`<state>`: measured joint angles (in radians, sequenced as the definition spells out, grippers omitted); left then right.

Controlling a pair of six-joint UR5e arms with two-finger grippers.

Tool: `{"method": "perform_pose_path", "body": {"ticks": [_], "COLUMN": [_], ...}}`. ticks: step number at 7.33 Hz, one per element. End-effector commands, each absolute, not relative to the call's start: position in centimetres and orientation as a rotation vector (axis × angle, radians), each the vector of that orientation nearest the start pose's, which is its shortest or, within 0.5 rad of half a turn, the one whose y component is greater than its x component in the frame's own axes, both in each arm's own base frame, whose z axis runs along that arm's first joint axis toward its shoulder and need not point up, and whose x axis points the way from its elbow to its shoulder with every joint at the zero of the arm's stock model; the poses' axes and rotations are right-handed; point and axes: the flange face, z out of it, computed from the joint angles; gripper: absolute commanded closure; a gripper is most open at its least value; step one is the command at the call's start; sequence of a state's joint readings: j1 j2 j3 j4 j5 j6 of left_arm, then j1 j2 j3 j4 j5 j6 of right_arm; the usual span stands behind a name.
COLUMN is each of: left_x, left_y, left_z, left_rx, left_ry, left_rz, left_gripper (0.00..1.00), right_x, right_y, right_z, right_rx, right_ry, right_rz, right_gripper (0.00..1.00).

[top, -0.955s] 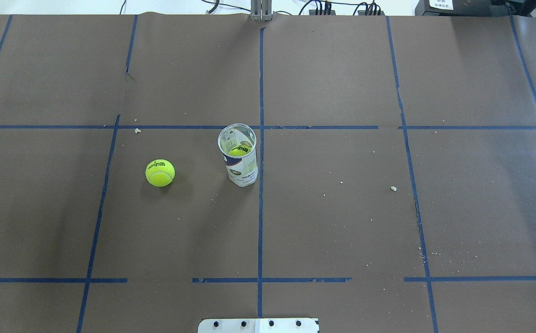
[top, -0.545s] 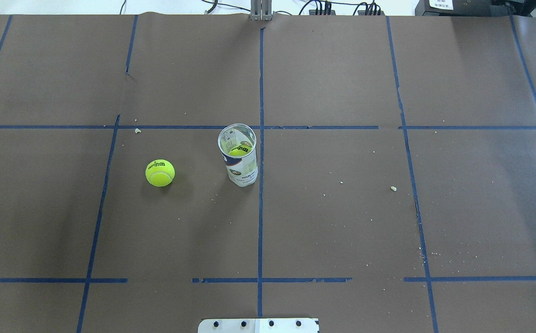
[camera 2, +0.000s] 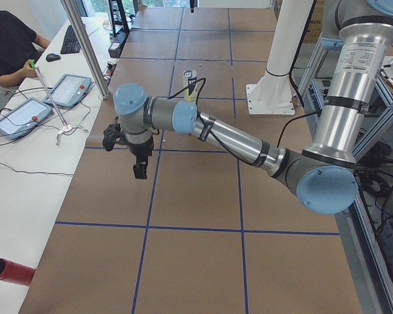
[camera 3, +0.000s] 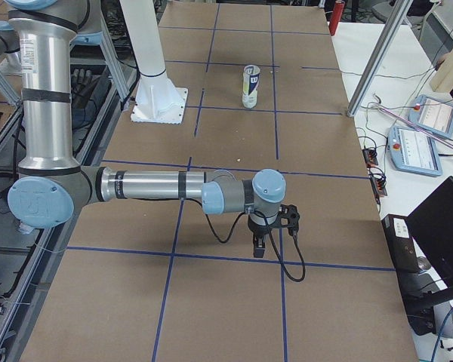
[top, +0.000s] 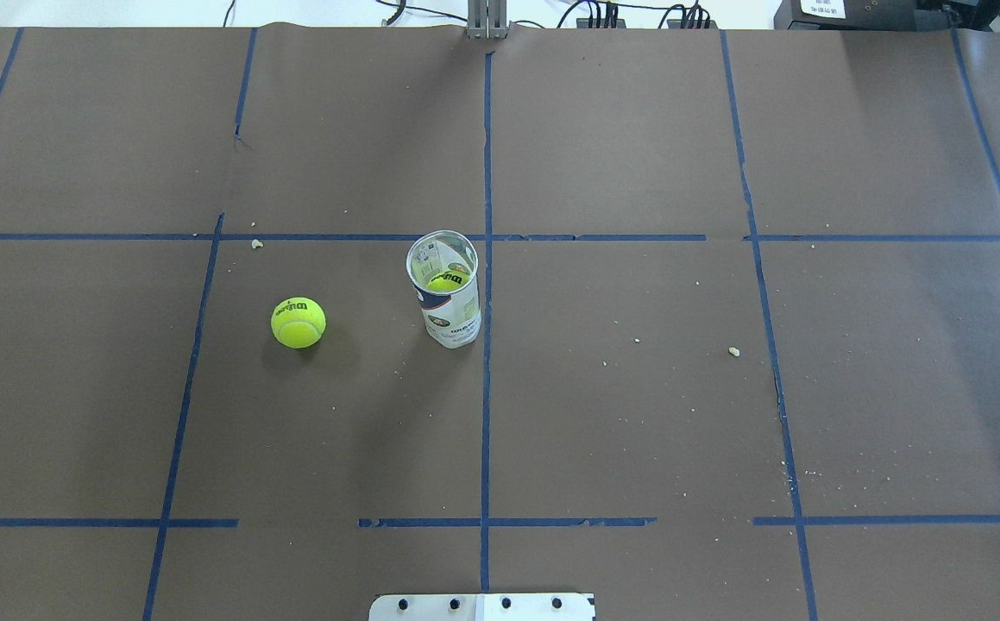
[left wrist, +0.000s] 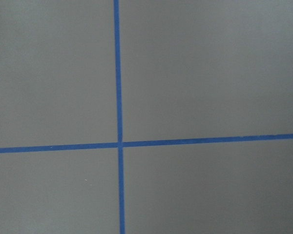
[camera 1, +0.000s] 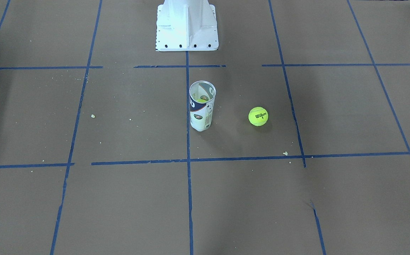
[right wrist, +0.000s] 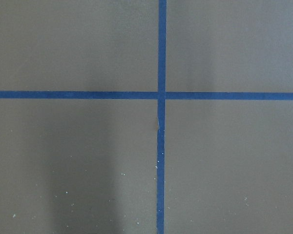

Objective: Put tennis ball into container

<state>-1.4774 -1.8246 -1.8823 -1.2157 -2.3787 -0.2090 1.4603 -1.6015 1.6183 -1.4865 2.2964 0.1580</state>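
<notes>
Tube (top: 448, 304): upright, open-topped, white and dark-blue label, print unreadable; holds second ball (top: 447, 280). Tennis ball (top: 298, 323): "Wilson 1", on worktop (top: 638, 414) near tube, apart. Left jaws, right jaws: opening cannot be told.

- I see the table (top: 638, 129) covered in brown paper, with blue tape (top: 486, 414) marking out a grid of squares.
- The tube (top: 448, 297) stands upright near the middle, its mouth open, just beside the centre tape line.
- The ball (top: 298, 323) rests on the paper in the same square, apart from the tube, on the robot's left.
- A white base (camera 1: 186, 26) sits at the robot's edge, on the centre line.
- Pale crumbs (top: 733, 351) lie scattered, mostly over the right half.
</notes>
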Motion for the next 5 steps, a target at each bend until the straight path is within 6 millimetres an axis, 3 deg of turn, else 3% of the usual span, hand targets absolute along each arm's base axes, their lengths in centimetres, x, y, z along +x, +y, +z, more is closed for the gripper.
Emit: {"method": "perform_pose_path", "body": {"ticks": [1,3,4,5], "left_x": [9.1,19.5,24.1,27.5], "left_y": [-54.2,-53.2,-52.1,-52.2], "left_z": [31.8,27.6,26.5,27.7], "left_rx": [0.03,0.058,0.055,0.049], "left_ry": [0.876,0.858,0.837,0.839], "left_rz": [-0.067,-0.073,-0.072,-0.025], "left_gripper": [0.0,0.0,0.0,0.0], "right_x": [1.3,1.2,1.3,1.3], "right_y": [-49.0,-49.0,-49.0,-49.0], "right_z": [64.5,64.5,64.5,64.5], "right_rx": [-0.001,-0.002,-0.001,-0.001], "right_ry": [-0.731,-0.731,-0.731,-0.731], "right_rz": [0.009,0.007,0.009,0.009], "right_gripper": [0.0,0.0,0.0,0.0]}}
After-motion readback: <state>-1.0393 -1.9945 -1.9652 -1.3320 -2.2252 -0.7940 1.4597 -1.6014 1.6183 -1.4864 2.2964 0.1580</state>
